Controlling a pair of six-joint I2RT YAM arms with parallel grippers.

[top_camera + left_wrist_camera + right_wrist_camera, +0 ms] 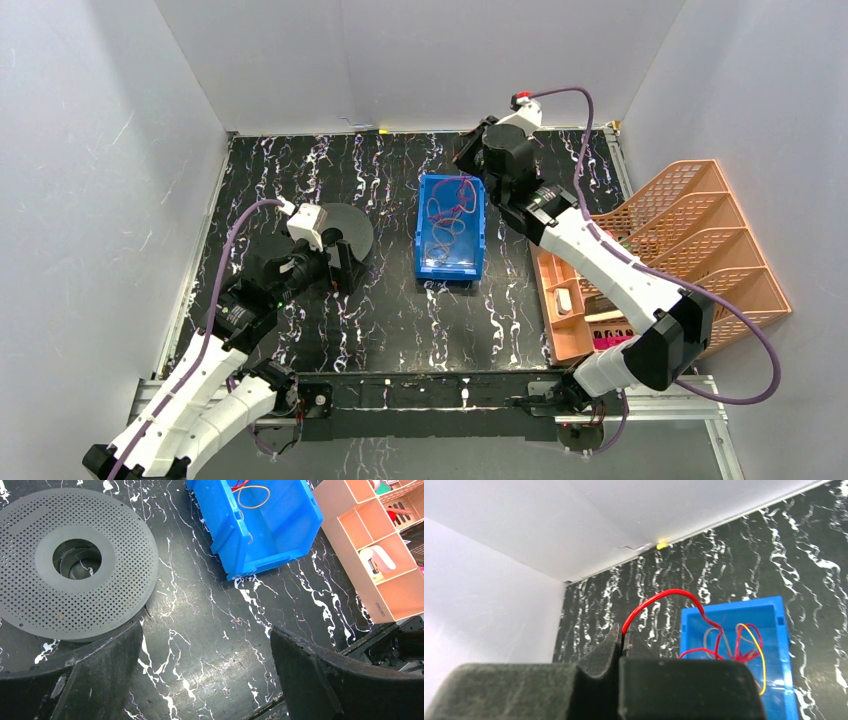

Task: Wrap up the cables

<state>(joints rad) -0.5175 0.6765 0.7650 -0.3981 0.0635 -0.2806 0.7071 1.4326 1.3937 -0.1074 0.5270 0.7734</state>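
A blue bin (450, 262) at the table's middle holds a tangle of thin cables (452, 205). My right gripper (622, 636) is shut on one bright red cable (664, 593) and holds it above the table, just beyond the bin's (734, 606) far corner. That cable arcs from the fingertips down into the bin, where a yellow cable (761, 652) and a pale one (708, 639) lie tangled. In the top view this gripper (468, 152) is at the bin's far right corner. My left gripper (205, 675) is open and empty over bare table beside a grey perforated disc (75, 562).
The grey disc (352, 228) lies left of the bin, next to my left gripper (343, 266). An orange desk organiser (690, 250) with compartments stands at the right edge; it also shows in the left wrist view (370, 575). White walls enclose the table.
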